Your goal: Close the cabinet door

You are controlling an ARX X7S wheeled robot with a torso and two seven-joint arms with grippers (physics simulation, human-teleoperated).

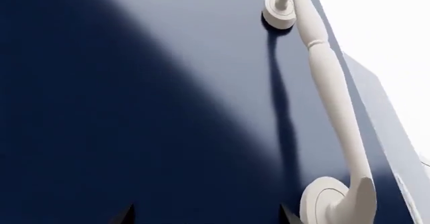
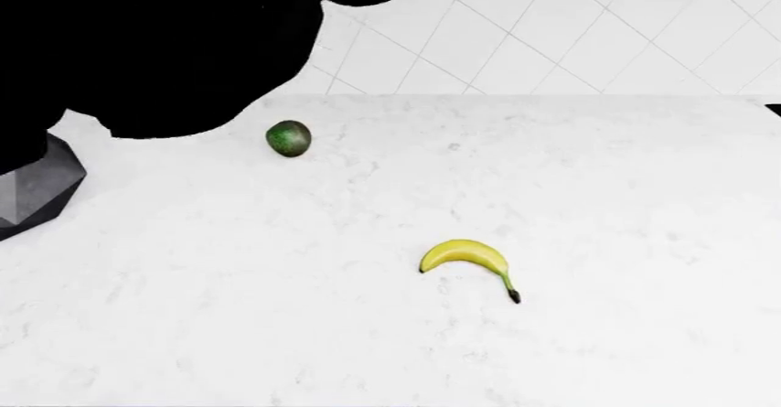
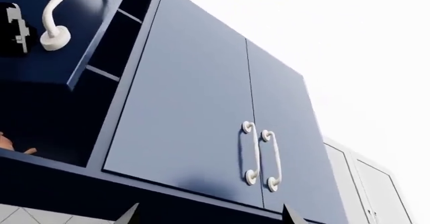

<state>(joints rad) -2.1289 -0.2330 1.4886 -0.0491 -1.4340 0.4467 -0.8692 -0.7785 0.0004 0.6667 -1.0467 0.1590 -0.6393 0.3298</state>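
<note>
While the cabinet door (image 3: 60,43) stands ajar, the left claw (image 1: 205,215) faces its handle (image 1: 333,98).

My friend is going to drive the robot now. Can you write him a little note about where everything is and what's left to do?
Left gripper: only its fingertips show in the left wrist view, apart with nothing between them, right up near the open cabinet door and its white handle.
Right gripper: fingertips apart, empty, pointing up at the closed double doors.
In the right wrist view the door stands swung out and the shelves show.
An avocado and a banana lie on the counter; ignore them.
Done: nothing yet. Left: push the door shut.
</note>
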